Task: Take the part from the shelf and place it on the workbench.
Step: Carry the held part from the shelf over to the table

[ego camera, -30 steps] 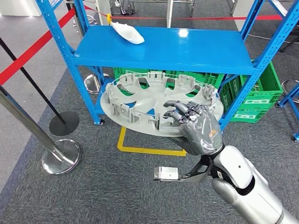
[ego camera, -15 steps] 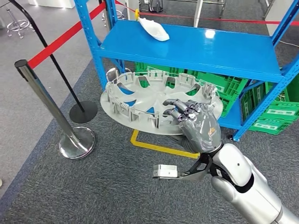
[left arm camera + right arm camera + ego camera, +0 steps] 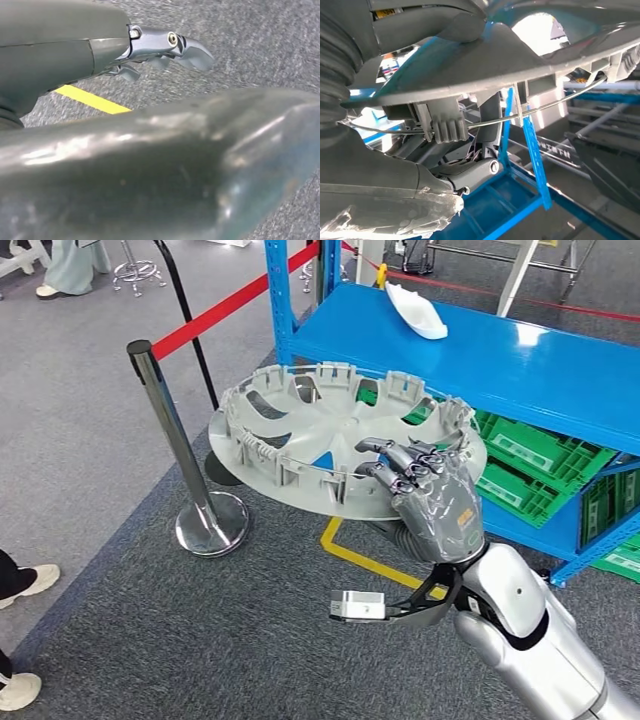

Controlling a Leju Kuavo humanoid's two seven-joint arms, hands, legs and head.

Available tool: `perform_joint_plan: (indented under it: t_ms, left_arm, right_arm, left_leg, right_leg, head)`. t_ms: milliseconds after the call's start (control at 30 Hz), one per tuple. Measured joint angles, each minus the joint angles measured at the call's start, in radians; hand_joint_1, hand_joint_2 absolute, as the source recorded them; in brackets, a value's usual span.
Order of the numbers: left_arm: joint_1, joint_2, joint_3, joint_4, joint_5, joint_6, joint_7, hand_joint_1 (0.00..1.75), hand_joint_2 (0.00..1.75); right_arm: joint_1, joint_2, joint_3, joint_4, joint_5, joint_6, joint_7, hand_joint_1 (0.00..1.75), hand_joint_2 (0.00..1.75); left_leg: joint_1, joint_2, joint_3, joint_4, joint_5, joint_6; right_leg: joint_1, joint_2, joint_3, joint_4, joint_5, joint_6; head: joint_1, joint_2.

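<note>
Grey wheel cover [image 3: 317, 435] gripped at rim by right hand [image 3: 434, 505].

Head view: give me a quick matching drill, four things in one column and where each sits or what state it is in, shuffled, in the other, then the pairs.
Things:
1. grey wheel cover
2. white part
3. green crates
4. chrome stanchion post

Places or states:
A. under the blue shelf
B. standing on the carpet, red belt attached
C. held by its rim in the right robot hand
D. lying on top of the blue shelf

Pairs: 1-C, 2-D, 3-A, 4-B
</note>
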Motion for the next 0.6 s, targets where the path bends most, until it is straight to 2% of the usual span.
perform_joint_plan:
  t_ms: [33, 67, 100, 133, 167, 233, 267, 300, 333, 367, 400, 467, 500, 533, 600]
  left_arm:
    - [0.0, 0.0, 0.001, 0.0, 0.0, 0.0, 0.0, 0.0, 0.0]
    - [0.001, 0.0, 0.002, 0.0, -0.001, 0.0, -0.001, 0.0, 0.0]
    - [0.003, 0.0, 0.003, 0.0, -0.001, 0.001, -0.001, 0.0, 0.0]
    - [0.004, 0.001, 0.005, 0.0, -0.001, 0.001, -0.002, 0.0, 0.0]
    - [0.003, 0.001, 0.006, 0.0, -0.001, 0.001, -0.003, 0.0, 0.0]
    - [0.0, 0.001, 0.007, 0.001, -0.002, 0.001, -0.004, 0.0, 0.0]
    - [-0.002, 0.001, 0.007, 0.001, -0.003, 0.001, -0.004, 0.0, 0.0]
    - [-0.003, 0.001, 0.007, 0.001, -0.003, 0.001, -0.005, 0.0, 0.0]
    - [-0.003, 0.001, 0.007, 0.001, -0.003, 0.001, -0.005, 0.0, 0.0]
    - [-0.003, 0.002, 0.007, 0.002, -0.004, 0.001, -0.005, 0.0, 0.0]
    - [-0.003, 0.002, 0.007, 0.002, -0.004, 0.001, -0.005, 0.0, 0.0]
    - [-0.006, 0.003, 0.008, 0.002, -0.004, 0.001, -0.005, 0.0, 0.0]
    - [-0.007, 0.003, 0.008, 0.003, -0.004, 0.002, -0.006, 0.0, 0.0]
    - [-0.009, 0.003, 0.008, 0.004, -0.004, 0.002, -0.006, 0.0, 0.0]
    - [-0.009, 0.004, 0.008, 0.006, -0.003, 0.004, -0.006, 0.0, 0.0]
  right_arm:
    - [-0.002, 0.0, -0.002, -0.003, 0.001, -0.003, 0.0, 1.75, 1.75]
    - [-0.004, 0.0, -0.003, -0.005, 0.001, -0.005, 0.0, 1.75, 1.75]
    - [-0.007, 0.0, -0.004, -0.007, 0.002, -0.005, 0.001, 1.75, 1.75]
    - [-0.009, 0.0, -0.005, -0.008, 0.002, -0.005, 0.002, 1.75, 1.75]
    - [-0.01, 0.0, -0.007, -0.009, 0.002, -0.005, 0.003, 1.75, 1.75]
    - [-0.012, 0.0, -0.009, -0.013, 0.003, -0.006, 0.004, 1.75, 1.75]
    - [-0.012, 0.0, -0.009, -0.014, 0.003, -0.006, 0.004, 1.75, 1.75]
    - [-0.012, 0.0, -0.009, -0.014, 0.003, -0.007, 0.003, 1.75, 1.75]
    - [-0.012, 0.0, -0.01, -0.015, 0.003, -0.007, 0.003, 1.75, 1.75]
    - [-0.012, 0.0, -0.01, -0.015, 0.003, -0.008, 0.003, 1.75, 1.75]
    - [-0.012, 0.0, -0.011, -0.016, 0.003, -0.008, 0.003, 1.75, 1.75]
    - [-0.012, 0.0, -0.015, -0.019, 0.003, -0.01, 0.003, 1.75, 1.75]
    - [-0.013, 0.0, -0.018, -0.021, 0.003, -0.012, 0.003, 1.75, 1.75]
    - [-0.014, 0.0, -0.022, -0.023, 0.003, -0.014, 0.003, 1.75, 1.75]
    - [-0.016, 0.0, -0.025, -0.024, 0.003, -0.018, 0.003, 1.75, 1.75]
  left_leg:
    - [0.001, -0.012, -0.007, 0.001, 0.004, -0.007]
    - [0.004, -0.024, -0.012, 0.0, 0.008, -0.013]
    - [0.006, -0.026, -0.016, 0.001, 0.009, -0.018]
    - [0.004, -0.009, -0.024, 0.013, 0.0, -0.023]
    - [0.002, 0.02, -0.04, 0.045, -0.02, -0.028]
    - [0.0, 0.087, -0.1, 0.169, -0.086, -0.035]
    - [0.001, 0.102, -0.133, 0.239, -0.115, -0.038]
    - [0.003, 0.108, -0.155, 0.287, -0.129, -0.04]
    - [0.003, 0.111, -0.159, 0.301, -0.126, -0.041]
    - [0.004, 0.115, -0.142, 0.272, -0.105, -0.04]
    - [0.004, 0.125, -0.105, 0.21, -0.073, -0.039]
    - [0.002, 0.171, -0.025, 0.069, -0.024, -0.035]
    - [0.0, 0.187, -0.004, 0.027, -0.015, -0.03]
    - [-0.003, 0.194, 0.003, 0.008, -0.014, -0.025]
    - [-0.004, 0.17, -0.001, 0.004, -0.011, -0.012]
  right_leg:
    - [0.0, 0.007, 0.004, -0.008, -0.004, -0.002]
    - [0.001, -0.005, 0.003, -0.007, -0.002, -0.007]
    - [0.002, -0.018, 0.003, -0.009, 0.0, -0.014]
    - [0.001, -0.031, 0.004, -0.011, 0.002, -0.022]
    - [0.0, -0.046, 0.005, -0.014, 0.004, -0.029]
    - [0.003, -0.077, 0.005, -0.017, 0.006, -0.038]
    - [0.004, -0.093, 0.005, -0.017, 0.006, -0.039]
    - [0.005, -0.108, 0.004, -0.017, 0.005, -0.039]
    - [0.006, -0.123, 0.004, -0.016, 0.005, -0.04]
    - [0.006, -0.138, 0.005, -0.016, 0.005, -0.039]
    - [0.006, -0.151, 0.006, -0.016, 0.004, -0.038]
    - [0.011, -0.175, 0.009, -0.015, 0.0, -0.03]
    - [0.015, -0.185, 0.01, -0.015, -0.001, -0.025]
    - [0.018, -0.195, 0.012, -0.016, -0.002, -0.019]
    - [0.02, -0.215, 0.018, -0.023, -0.002, -0.009]
  head:
    - [0.0, 0.0]
    - [-0.001, 0.0]
    - [0.0, 0.0]
    - [-0.004, 0.0]
    - [-0.008, 0.0]
    - [-0.016, 0.0]
    - [-0.016, 0.0]
    - [-0.016, 0.0]
    - [-0.017, 0.0]
    - [-0.017, 0.0]
    - [-0.017, 0.0]
    - [-0.016, 0.0]
    - [-0.015, 0.0]
    - [-0.013, 0.0]
    - [-0.011, 0.0]
